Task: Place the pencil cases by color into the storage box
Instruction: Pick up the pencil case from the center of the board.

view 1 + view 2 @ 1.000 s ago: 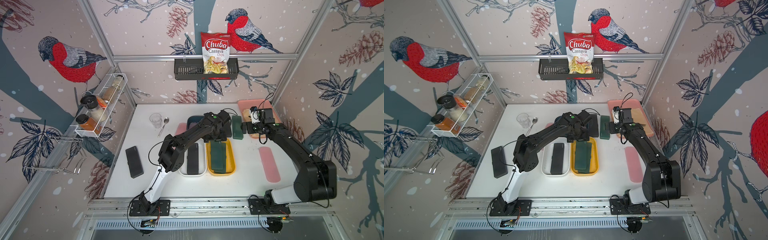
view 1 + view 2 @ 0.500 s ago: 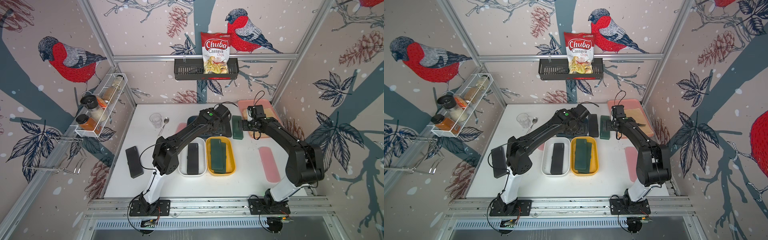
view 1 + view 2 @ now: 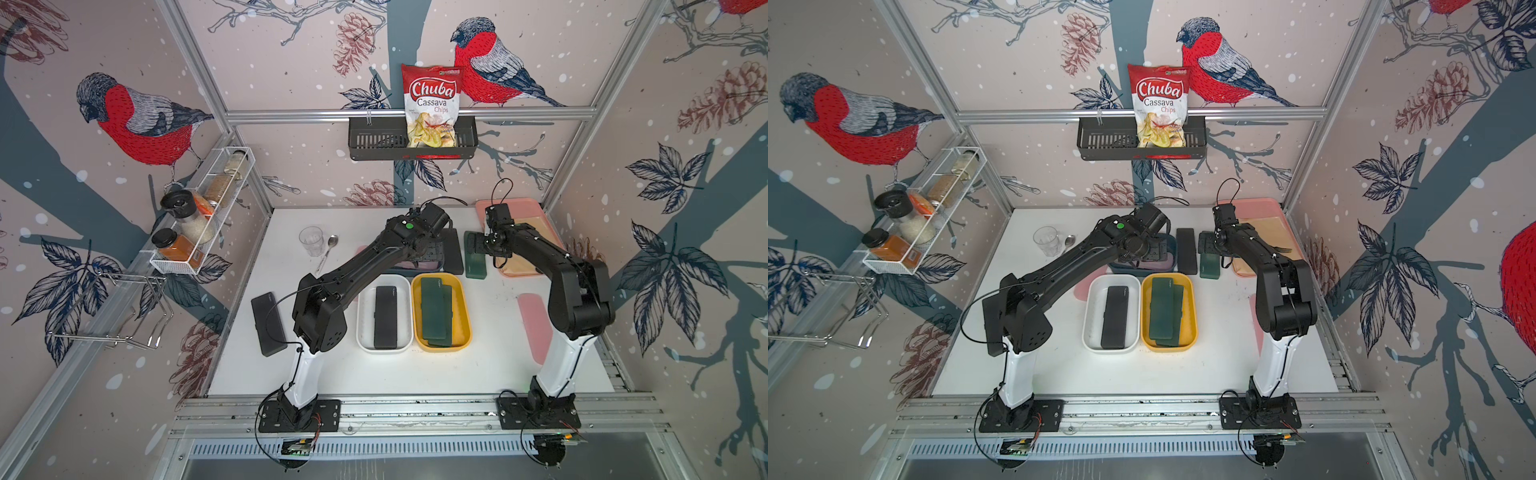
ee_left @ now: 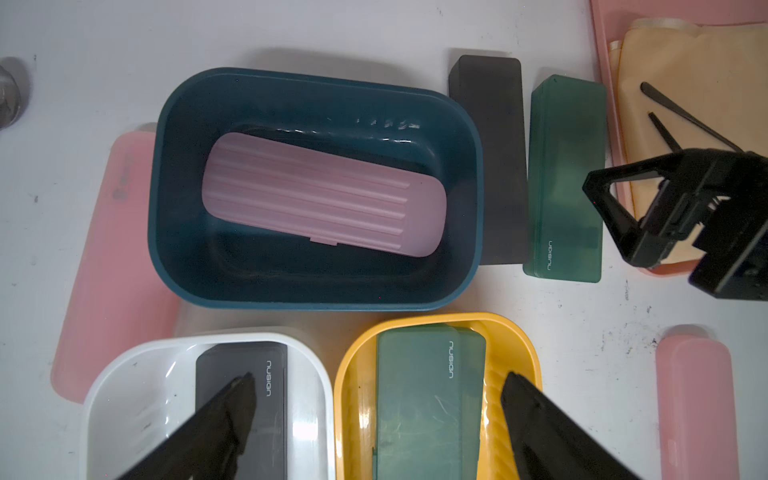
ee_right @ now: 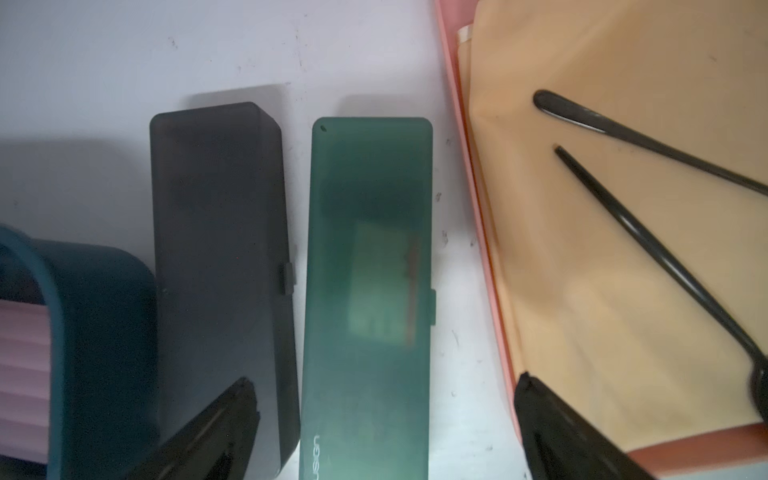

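1. Both top views: shows white tub [image 3: 360,316] w/ one black case [image 3: 385,318] flat inside. Touching it, yellow tub [image 3: 467,311] w/ two stacked green cases [image 3: 434,309].
2. Puts left gripper [image 3: 426,259] just behind the tubs; finger gap not readable from up here. Puts right gripper [image 3: 478,245] over loose green case [image 3: 476,268], lying on table [image 3: 490,365] between loose black case [image 3: 454,255] and pink tray [image 3: 519,205].
3. Also finds far black case [image 3: 268,324] near left table edge, well apart from tubs, and right pink case [image 3: 532,320] beside right arm.
4. Reads "Chuba Cassava Chips" on red/white bag [image 3: 432,108] standing in black wall basket [image 3: 374,143]. Glass [image 3: 311,241] and spoon [image 3: 331,241] just beside each other, back left.
5. Left wrist: left fingers spread wide, nothing between, nothing held. Below them, dark blue tub [image 4: 166,199] w/ ribbed pink case [image 4: 324,195] lying askew inside. Second pink case [image 4: 112,266] tight against tub's outer side; dark mark on it, unreadable.
6. Reads "nusign" in white on black case, on top green case, and on loose green case.
7. Right wrist: right fingers wide apart, either side of loose green case w/o touching; nothing held. Partial "…usign" at its near end. Loose black case alongside, narrow gap; side clasp on each. Tray holds cream cloth [image 5: 602,270] w/ two black utensil handles [image 5: 546,103] on top, a bit blurred.
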Available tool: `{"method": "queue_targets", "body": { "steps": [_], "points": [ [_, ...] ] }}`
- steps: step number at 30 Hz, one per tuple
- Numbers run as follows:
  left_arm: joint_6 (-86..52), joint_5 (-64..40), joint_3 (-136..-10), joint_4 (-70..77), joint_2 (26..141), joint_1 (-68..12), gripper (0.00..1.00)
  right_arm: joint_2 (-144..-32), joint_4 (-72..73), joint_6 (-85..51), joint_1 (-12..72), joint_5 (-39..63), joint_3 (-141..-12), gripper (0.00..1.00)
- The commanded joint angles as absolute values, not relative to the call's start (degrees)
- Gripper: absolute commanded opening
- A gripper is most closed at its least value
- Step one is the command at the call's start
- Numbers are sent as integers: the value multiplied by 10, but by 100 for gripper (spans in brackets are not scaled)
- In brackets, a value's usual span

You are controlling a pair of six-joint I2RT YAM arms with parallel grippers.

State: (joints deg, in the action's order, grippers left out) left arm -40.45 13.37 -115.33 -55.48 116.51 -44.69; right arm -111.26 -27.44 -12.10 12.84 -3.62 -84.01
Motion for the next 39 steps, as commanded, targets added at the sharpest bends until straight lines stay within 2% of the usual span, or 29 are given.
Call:
{"method": "queue_targets", "body": {
  "steps": [1,26,33,39],
  "points": [
    [-390,122,-1136,-527,1147,-435,96,-1136,-281,-136,131,-47,-864,100],
    [-367,102,-1041,-488,1085,-395,96,-1255,-288,-157,134,-63,-928,100],
    [-371,104,-1031,-483,1078,-394,96,-1258,-286,-156,134,-62,-924,96],
    [-375,102,-1029,-480,1077,-394,96,-1256,-287,-153,134,-61,-920,89]
  ]
}}
